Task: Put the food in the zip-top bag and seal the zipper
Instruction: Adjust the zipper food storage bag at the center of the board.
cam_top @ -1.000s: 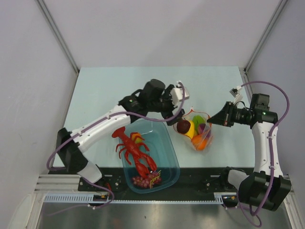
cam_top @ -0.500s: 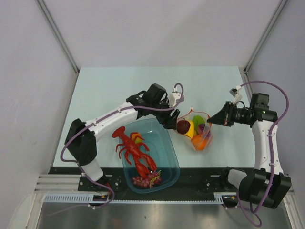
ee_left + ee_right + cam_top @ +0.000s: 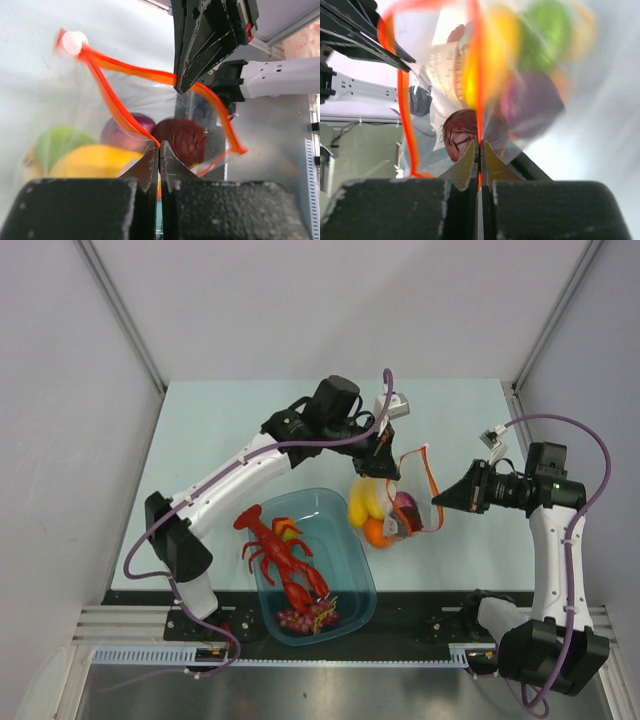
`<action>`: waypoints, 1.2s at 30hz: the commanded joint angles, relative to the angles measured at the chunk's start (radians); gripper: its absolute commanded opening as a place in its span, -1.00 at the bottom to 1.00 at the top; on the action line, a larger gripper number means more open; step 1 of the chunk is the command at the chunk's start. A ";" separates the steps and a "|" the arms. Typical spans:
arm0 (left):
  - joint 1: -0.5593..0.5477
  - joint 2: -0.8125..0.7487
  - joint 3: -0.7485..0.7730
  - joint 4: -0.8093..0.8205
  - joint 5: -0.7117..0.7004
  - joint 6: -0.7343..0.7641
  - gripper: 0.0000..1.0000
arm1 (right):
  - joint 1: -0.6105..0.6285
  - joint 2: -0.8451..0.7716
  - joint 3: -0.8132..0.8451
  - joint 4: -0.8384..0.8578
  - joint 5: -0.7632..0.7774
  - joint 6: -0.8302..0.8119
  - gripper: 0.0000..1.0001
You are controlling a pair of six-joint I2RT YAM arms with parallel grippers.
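Left gripper (image 3: 159, 149) is pressing its fingers together on the zipper (image 3: 125, 70), pinching the near side of the red strip. Right gripper (image 3: 480, 146) is doing the same on the opposite side, jaws closed flat with the strip running up between them.

In the overhead view the two grippers are facing each other across the bag (image 3: 398, 512). The bag is hanging between them over the table (image 3: 220, 430), just beside the far right corner of the blue tub (image 3: 345, 550). Whether the bag is touching the table cannot be told.

The strip is standing open in a loop and the mouth is not sealed. The toy fruits (image 3: 372, 515) are sitting inside the bag: yellow, orange, green, purple and dark red pieces. A red lobster (image 3: 283, 555) is lying in the tub.
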 commanded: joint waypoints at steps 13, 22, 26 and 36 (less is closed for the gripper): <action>0.013 0.077 0.018 -0.079 0.063 0.128 -1.00 | 0.140 -0.155 -0.152 0.302 0.156 0.362 -1.00; -0.016 0.103 0.004 -0.054 0.180 0.076 -0.74 | 0.288 -0.181 -0.235 0.661 0.512 0.752 -1.00; -0.013 0.117 -0.007 -0.031 0.154 0.001 -0.11 | 0.388 -0.151 -0.211 0.689 0.689 0.877 -1.00; 0.022 0.094 -0.099 0.111 0.106 -0.187 0.36 | 0.431 -0.123 -0.234 0.755 0.688 0.896 -1.00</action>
